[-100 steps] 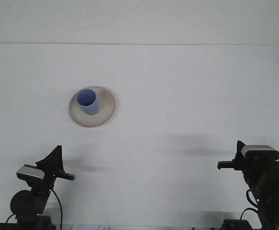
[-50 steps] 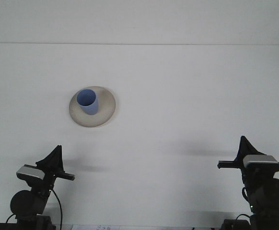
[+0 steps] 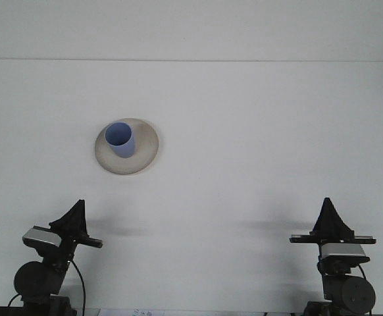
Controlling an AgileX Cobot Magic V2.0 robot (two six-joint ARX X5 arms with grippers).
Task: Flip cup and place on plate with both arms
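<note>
The blue cup (image 3: 120, 139) stands upright, mouth up, on the beige plate (image 3: 145, 150), far left on the white table (image 3: 257, 145). My left pincer (image 3: 73, 217) and right pincer (image 3: 328, 214) sit near, well apart from it, grasping nothing.

A robotics lab or test bench is suggested. A plain white table (image 3: 257, 145) fills the view, backed by a bare white wall (image 3: 191, 26). Two black robot arms with mounted camera modules are seen at the near edge, with cables trailing below them.
</note>
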